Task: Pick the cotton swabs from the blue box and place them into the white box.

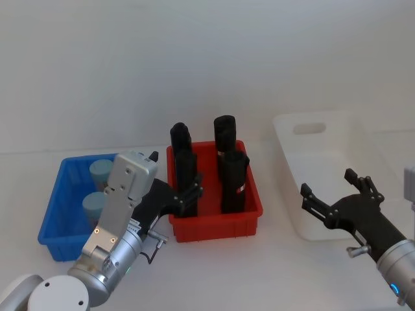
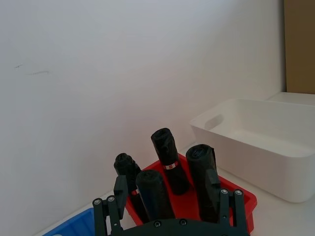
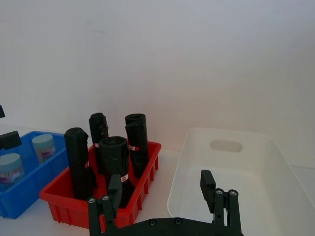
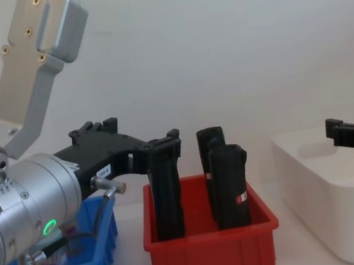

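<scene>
Head view: left gripper (image 1: 175, 175) and right gripper (image 1: 328, 181) gape (both empty); arm overlaps blue box (image 1: 55, 214).

White wall (image 1: 207, 58) behind a white table (image 1: 214, 278), under soft light.

The wall is bare, matt and plain across the whole back of the head view; it meets the table in a faint level seam; the table top is smooth and unpatterned, close to the wall in tone; the light is even and diffuse, leaving only pale, soft-edged shadows on the top; the left wrist view shows faint grey scuffs (image 2: 38, 73) on the wall; the same view shows a tan-brown panel (image 2: 299, 44) standing upright beside the wall, a pale ledge (image 2: 295, 97) at its foot; whether the panel is a door or a board cannot be told.
</scene>
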Controlling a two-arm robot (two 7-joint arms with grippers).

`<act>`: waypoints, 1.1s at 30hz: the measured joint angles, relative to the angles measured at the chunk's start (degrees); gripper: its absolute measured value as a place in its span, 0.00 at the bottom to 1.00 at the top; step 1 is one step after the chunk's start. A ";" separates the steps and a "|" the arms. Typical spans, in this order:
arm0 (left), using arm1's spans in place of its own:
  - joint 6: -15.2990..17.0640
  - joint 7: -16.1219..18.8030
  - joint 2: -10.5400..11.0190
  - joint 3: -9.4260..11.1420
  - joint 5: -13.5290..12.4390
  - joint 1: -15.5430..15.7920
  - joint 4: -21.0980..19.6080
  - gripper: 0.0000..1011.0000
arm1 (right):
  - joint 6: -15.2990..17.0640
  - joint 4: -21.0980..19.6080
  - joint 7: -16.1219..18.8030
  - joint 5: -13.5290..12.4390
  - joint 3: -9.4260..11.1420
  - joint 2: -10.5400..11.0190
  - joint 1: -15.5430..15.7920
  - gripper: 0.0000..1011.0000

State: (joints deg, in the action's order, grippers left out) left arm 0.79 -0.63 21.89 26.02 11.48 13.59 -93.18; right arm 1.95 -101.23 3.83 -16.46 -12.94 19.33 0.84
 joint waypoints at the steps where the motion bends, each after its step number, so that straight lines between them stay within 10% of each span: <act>1: 0.00 0.00 0.00 0.00 0.00 0.00 0.00 0.99 | 0.00 0.00 0.00 0.00 0.00 0.00 0.00 0.99; 33: 0.00 0.00 0.00 0.00 0.00 0.00 0.00 0.99 | 0.00 0.00 0.00 0.00 0.00 0.00 0.00 0.99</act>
State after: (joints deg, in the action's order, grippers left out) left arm 0.79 -0.63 21.89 26.02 11.48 13.59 -93.18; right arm 1.95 -101.23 3.83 -16.46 -12.94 19.33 0.84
